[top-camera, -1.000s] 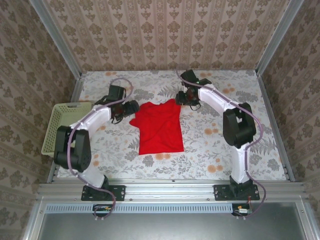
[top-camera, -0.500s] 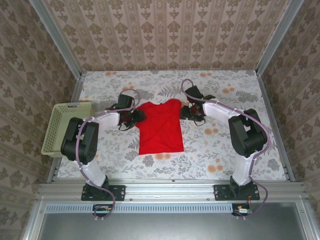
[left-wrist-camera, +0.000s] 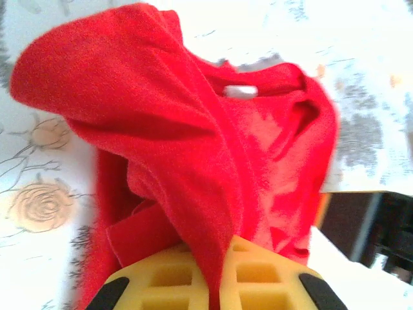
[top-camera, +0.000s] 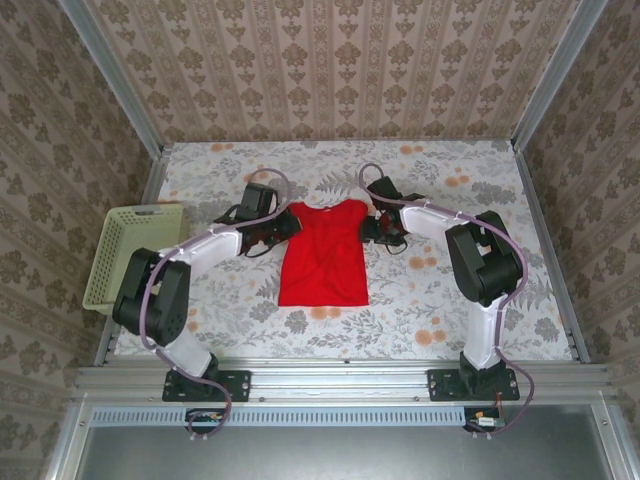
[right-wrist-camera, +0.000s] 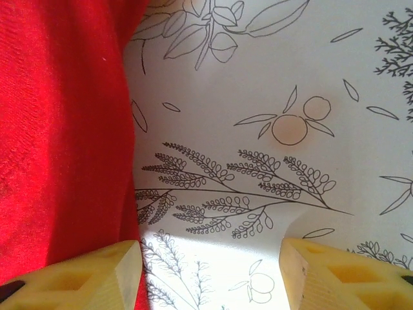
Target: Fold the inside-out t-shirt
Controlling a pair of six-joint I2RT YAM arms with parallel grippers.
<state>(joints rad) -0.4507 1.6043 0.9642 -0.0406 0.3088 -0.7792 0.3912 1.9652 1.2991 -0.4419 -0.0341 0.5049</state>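
**Left jaws bite the shoulder as the red shirt squares up**

Seen from my console, left to right: the pale basket (top-camera: 130,255) sits at the left edge of the desk (top-camera: 430,300), well apart from the work. Next, my left arm (top-camera: 215,240) has swung in from the left within the last second. The left jaws, wide a moment ago, have come together on the left shoulder of the inside-out t-shirt (top-camera: 323,255). The wrist view shows the red cloth (left-wrist-camera: 161,110) pinched between the yellow fingers (left-wrist-camera: 258,294) and draped up over them, with the white neck label (left-wrist-camera: 240,91) facing the lens.

The shirt lies mid-desk between the two arms, collar far, hem near. It looks squarer than a second ago, when its left side was bunched to a point.

On the right, the right jaws have come nearer from the far side and now hang just beside the right shoulder. They are apart as before, with nothing clamped. One finger (right-wrist-camera: 84,274) is over the red edge (right-wrist-camera: 58,129) and the other is over bare printed desk.

I judge the fold itself has not begun. One shoulder is secured, and the right side needs its grip before both can lift together.
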